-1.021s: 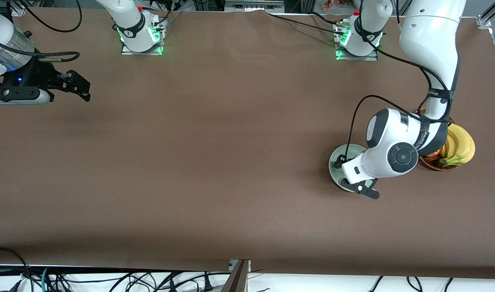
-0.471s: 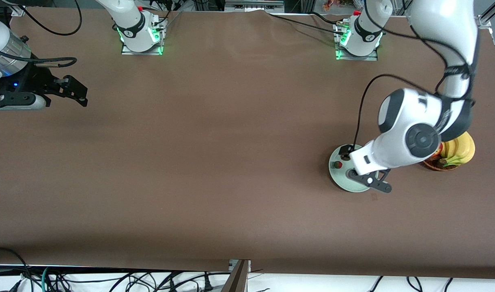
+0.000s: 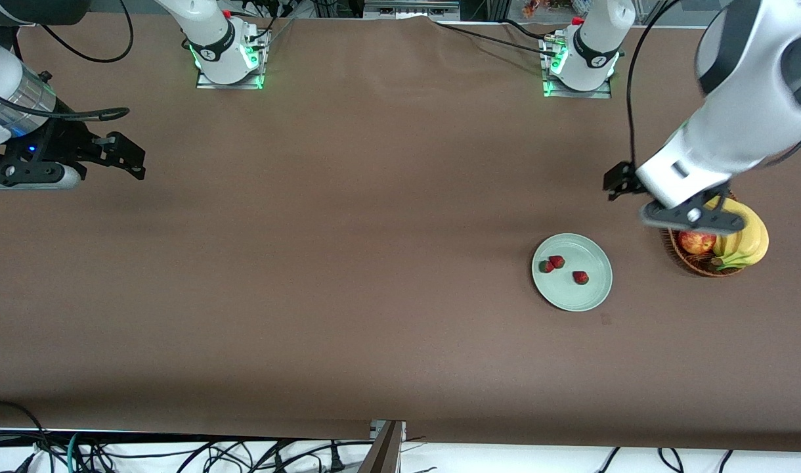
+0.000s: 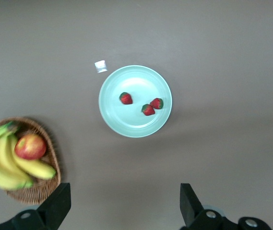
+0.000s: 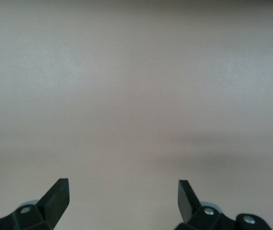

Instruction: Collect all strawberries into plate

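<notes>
The pale mint-green plate lies on the brown table near the left arm's end. Three strawberries lie on it: two close together and one apart. My left gripper is open and empty, high in the air over the table between the plate and the basket. Its wrist view shows the plate with all three strawberries, well away from its own gripper. My right gripper is open and empty and waits at the right arm's end; its wrist view shows only bare table.
A brown wicker basket with a red-yellow apple and bananas stands beside the plate, toward the left arm's end; it also shows in the left wrist view. A small white scrap lies on the table just outside the plate's rim.
My left gripper has risen off the plate and moved toward the basket, uncovering the plate and the three strawberries on it. The right arm has barely moved.
</notes>
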`<action>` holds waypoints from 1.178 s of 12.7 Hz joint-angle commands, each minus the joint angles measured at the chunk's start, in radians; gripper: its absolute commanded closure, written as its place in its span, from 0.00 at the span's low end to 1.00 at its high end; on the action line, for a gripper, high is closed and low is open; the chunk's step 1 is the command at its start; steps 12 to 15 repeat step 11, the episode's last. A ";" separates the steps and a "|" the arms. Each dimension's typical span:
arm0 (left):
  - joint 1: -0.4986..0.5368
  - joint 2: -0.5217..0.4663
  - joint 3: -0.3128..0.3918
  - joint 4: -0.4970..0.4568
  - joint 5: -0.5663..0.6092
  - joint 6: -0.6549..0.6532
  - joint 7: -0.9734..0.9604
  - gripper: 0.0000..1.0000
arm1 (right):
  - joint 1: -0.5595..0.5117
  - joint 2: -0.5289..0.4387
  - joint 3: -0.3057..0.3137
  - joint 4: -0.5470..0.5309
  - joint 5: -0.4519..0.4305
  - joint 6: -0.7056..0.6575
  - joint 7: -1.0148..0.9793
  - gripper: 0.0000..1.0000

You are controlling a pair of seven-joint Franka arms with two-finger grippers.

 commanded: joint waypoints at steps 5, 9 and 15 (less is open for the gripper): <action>0.183 -0.188 -0.079 -0.198 -0.011 0.037 -0.005 0.00 | -0.018 0.016 0.014 0.020 -0.004 -0.023 0.001 0.00; 0.197 -0.209 -0.085 -0.229 -0.014 0.043 0.090 0.00 | -0.018 0.017 0.014 0.020 -0.004 -0.023 0.002 0.00; 0.191 -0.208 -0.080 -0.229 -0.015 0.043 0.094 0.00 | -0.016 0.017 0.014 0.020 -0.004 -0.023 0.005 0.00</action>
